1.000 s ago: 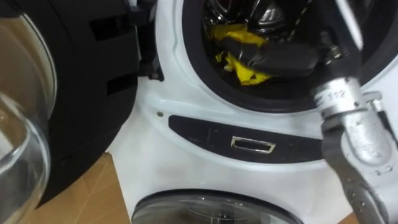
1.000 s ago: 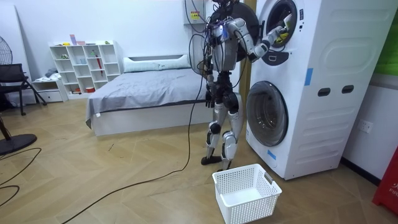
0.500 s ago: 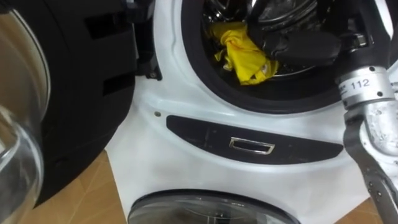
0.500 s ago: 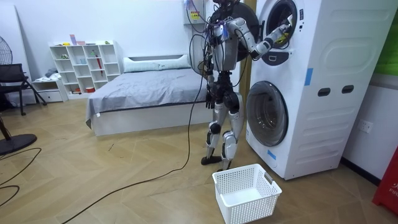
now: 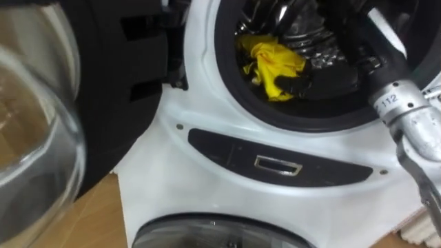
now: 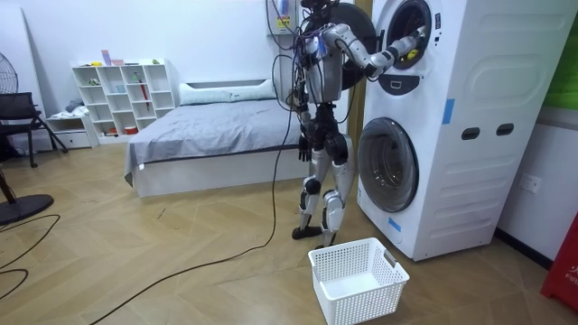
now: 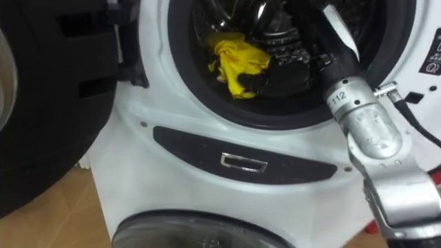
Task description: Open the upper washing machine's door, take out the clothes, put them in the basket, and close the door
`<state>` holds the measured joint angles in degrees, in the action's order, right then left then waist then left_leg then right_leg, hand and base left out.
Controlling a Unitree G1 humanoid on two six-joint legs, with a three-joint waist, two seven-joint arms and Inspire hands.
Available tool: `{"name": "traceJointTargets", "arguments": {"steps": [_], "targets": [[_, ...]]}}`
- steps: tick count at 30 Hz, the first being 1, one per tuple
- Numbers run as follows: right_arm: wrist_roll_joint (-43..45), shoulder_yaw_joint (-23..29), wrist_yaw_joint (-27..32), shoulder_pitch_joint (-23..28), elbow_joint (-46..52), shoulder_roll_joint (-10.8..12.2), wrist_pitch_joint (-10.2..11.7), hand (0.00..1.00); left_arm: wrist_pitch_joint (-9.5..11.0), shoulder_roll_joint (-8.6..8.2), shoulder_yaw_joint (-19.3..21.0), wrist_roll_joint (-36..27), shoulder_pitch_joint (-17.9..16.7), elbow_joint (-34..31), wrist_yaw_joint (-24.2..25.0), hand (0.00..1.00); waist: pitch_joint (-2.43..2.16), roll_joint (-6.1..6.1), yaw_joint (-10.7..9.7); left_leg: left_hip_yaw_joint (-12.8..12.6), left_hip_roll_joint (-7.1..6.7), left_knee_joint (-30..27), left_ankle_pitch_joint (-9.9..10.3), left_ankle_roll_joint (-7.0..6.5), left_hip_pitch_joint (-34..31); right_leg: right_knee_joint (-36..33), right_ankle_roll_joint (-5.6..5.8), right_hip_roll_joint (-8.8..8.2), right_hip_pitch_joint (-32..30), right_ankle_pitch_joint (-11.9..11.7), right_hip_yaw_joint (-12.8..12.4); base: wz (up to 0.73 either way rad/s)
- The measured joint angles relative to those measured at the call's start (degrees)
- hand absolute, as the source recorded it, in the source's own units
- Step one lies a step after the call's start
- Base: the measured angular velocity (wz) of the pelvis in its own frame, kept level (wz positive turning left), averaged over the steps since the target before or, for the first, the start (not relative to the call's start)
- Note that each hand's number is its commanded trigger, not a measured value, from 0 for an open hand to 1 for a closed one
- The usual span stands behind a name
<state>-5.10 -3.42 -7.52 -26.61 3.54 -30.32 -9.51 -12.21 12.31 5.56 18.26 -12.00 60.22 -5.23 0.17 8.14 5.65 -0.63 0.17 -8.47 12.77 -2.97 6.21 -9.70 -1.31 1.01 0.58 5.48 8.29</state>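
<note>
A crumpled yellow cloth point(image 5: 272, 60) lies at the front left of the upper washing machine's drum point(image 5: 310, 27), just behind the dark door seal point(image 5: 231, 96). My right arm reaches in from the lower right. The dark right hand point(image 5: 313, 81) is inside the drum, low and right of the cloth, and its fingertips touch the cloth's lower right corner. Dark fingers against the dark drum hide how they stand. In the room view I stand upright before the stacked machines point(image 6: 452, 135), with the right hand point(image 6: 404, 47) in the upper opening.
The upper machine's open door point(image 5: 83, 103) with its glass bowl point(image 5: 34, 151) hangs at my left. Below the drum are a dark panel with a metal handle point(image 5: 279, 165) and the lower machine's shut round door point(image 5: 213, 234). A white laundry basket point(image 6: 357, 278) stands on the floor to the right of my feet.
The right hand lay over the yellow cloth a second ago. It then drew back to the right and now sits lower, at the cloth's lower right corner. More of the cloth shows.
</note>
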Motion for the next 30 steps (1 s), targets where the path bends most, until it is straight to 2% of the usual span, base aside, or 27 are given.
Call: {"name": "traceJointTargets", "arguments": {"steps": [4, 13, 20, 21, 22, 23, 27, 30], "targets": [[2.0, -0.43, -4.62, -1.44, -3.53, -1.39, -0.56, 0.0, -0.39, 0.27, -0.03, 0.03, -0.08, 0.1, -0.24, 0.0, -0.08, 0.49, 0.97, 0.17, 0.0, -0.2, 0.03, 0.04, -0.09, 0.01, 0.0, 0.05, 0.07, 0.0, -0.09, 0.01], [5.17, -0.44, -9.21, -1.81, -7.5, -2.06, -0.37, 0.0, -0.44, 0.74, -0.08, 0.16, -0.32, 0.15, 0.34, 0.0, -0.08, 1.01, 2.48, 0.9, 0.02, -0.22, 0.02, 0.04, 0.39, 0.05, 0.0, 0.06, 0.77, 0.0, 0.7, 0.03], [5.83, -0.68, -13.17, -2.63, -9.25, -2.69, -0.28, 0.0, -0.61, 0.95, -0.08, 0.16, 0.0, 1.63, 1.02, 0.0, -0.04, 0.98, 2.87, 0.89, 0.0, -0.26, 0.02, 0.05, 0.45, 0.05, -0.01, 0.07, 0.79, 0.0, 0.67, 0.0], [5.83, -0.9, -13.34, -2.66, -9.29, -2.95, -0.23, 0.16, -0.68, 0.96, -0.08, 0.16, 0.01, 1.63, 1.08, 0.0, -0.04, 0.98, 2.88, 0.89, 0.01, -0.27, 0.02, 0.06, 0.44, 0.04, -0.01, 0.07, 0.78, 0.0, 0.67, 0.0], [5.91, -1.03, -13.93, -2.7, -9.23, -3.23, -0.13, 0.66, -0.7, 1.06, -0.07, 0.16, 0.06, 1.62, 1.35, 0.0, -0.03, 0.98, 2.91, 0.89, 0.01, -0.27, 0.03, 0.06, 0.44, 0.04, 0.0, 0.07, 0.78, 0.0, 0.67, 0.0], [6.31, -1.04, -14.4, -2.74, -9.11, -3.24, -0.07, 1.0, -0.7, 1.24, -0.08, 0.15, 0.15, 1.61, 1.82, 0.0, -0.03, 0.98, 2.91, 0.89, 0.01, -0.26, 0.03, 0.07, 0.45, 0.04, -0.01, 0.08, 0.78, 0.0, 0.67, 0.0], [6.61, -1.12, -15.39, -2.98, -9.31, -3.33, -0.06, 1.0, -0.68, 2.13, -0.1, 0.07, 0.83, 1.7, 2.56, 0.0, 0.06, 1.14, 2.84, 0.89, 0.03, -0.25, 0.03, 0.07, 0.46, 0.05, -0.01, 0.09, 0.78, 0.0, 0.74, 0.0], [6.95, -2.06, -15.86, -3.64, -10.0, -3.44, -0.43, 1.0, -1.25, 3.24, -0.14, -0.1, 1.75, 2.41, 2.35, 0.0, 0.44, 1.81, 2.84, 0.98, 0.04, -0.25, 0.05, 0.14, 0.42, 0.08, -0.02, 0.12, 0.8, 0.01, 0.81, 0.0]]}}
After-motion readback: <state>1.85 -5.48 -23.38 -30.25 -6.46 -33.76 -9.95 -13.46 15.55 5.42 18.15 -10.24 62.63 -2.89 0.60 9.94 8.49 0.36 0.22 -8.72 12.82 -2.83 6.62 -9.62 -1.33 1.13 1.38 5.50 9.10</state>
